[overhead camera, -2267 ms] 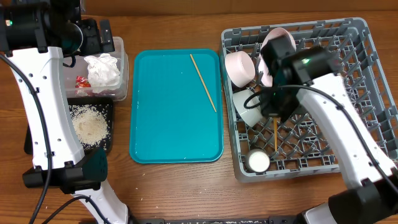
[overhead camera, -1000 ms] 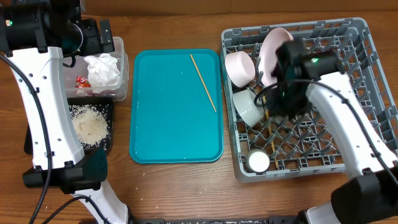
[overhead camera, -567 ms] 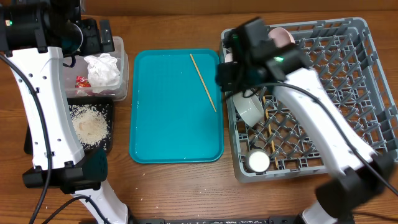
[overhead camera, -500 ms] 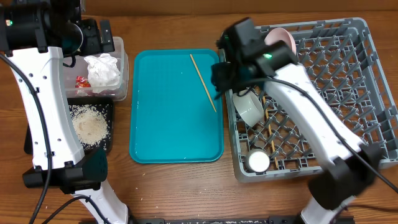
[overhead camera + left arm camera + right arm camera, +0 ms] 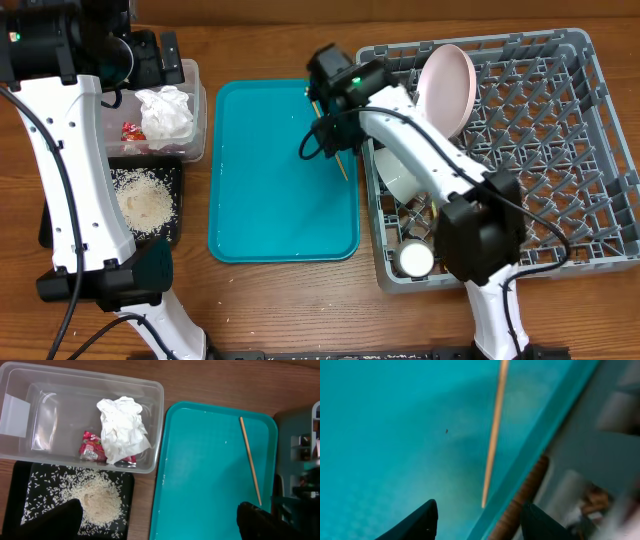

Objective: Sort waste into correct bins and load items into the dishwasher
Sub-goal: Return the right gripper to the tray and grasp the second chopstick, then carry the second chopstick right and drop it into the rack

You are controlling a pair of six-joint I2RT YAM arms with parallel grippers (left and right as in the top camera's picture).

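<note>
One thin wooden chopstick [image 5: 343,168] [image 5: 249,460] [image 5: 495,435] lies slanted near the right edge of the teal tray [image 5: 270,190]. My right gripper [image 5: 330,135] [image 5: 480,525] hangs open just over it, the stick's near tip pointing into the empty gap between the fingers. In the grey dish rack [image 5: 560,150] stand a pale pink round dish [image 5: 447,88] on edge, a pale bowl [image 5: 400,180] and a small white cup [image 5: 415,260]. My left gripper [image 5: 157,522] is wide open and empty, high above the bins.
The clear tub [image 5: 192,110] [image 5: 155,420] holds a crumpled white tissue [image 5: 165,112] [image 5: 122,427] and a red wrapper [image 5: 131,131] [image 5: 90,446]. In front of it the black tray [image 5: 172,172] [image 5: 30,475] carries rice [image 5: 145,200] [image 5: 97,497]. A strip of wooden table separates the teal tray from the rack.
My right arm has swung left out of the rack to the chopstick on the teal tray, jaws opening slightly. The pink dish is uncovered. The left arm has stayed put.
</note>
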